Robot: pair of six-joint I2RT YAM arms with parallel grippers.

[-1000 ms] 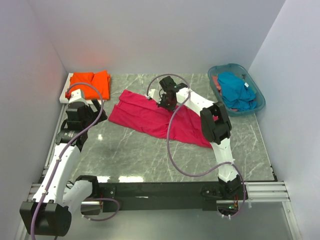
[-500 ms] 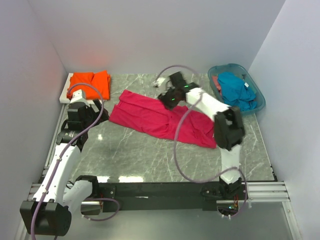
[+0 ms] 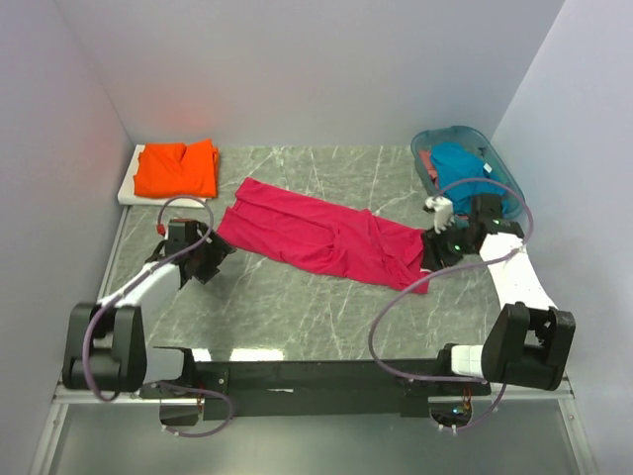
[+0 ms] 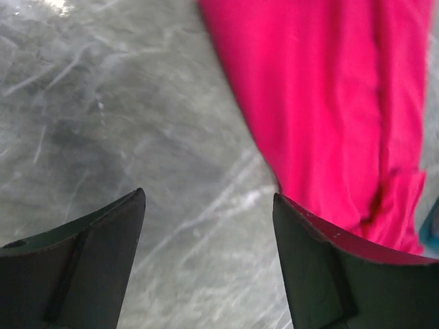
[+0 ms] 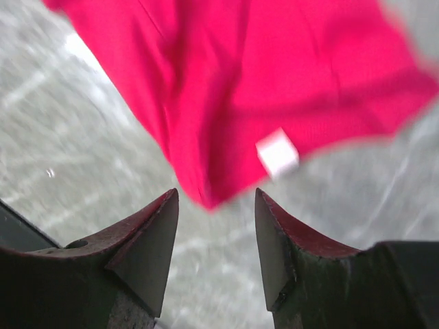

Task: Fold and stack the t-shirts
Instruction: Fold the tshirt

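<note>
The magenta-red cotton t-shirt (image 3: 316,236) carries a white neck label (image 5: 277,152). Far left, a bright orange t-shirt (image 3: 178,168); far right, a teal-blue t-shirt (image 3: 463,176) in a translucent teal plastic basket (image 3: 513,188). Grey, pale-veined counter (image 3: 297,307).

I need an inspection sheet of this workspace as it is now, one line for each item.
Surface: grey marbled table.
Job's things: magenta shirt spread out mid-table; orange shirt folded at far left; teal shirt bundled in basket.
Clutter: basket, translucent teal, far right.
Tools: left tool open beside the magenta shirt's edge; right tool open at its labelled end.
Cables: purple cable loops along each arm.
Surroundings: plain pale walls.
</note>
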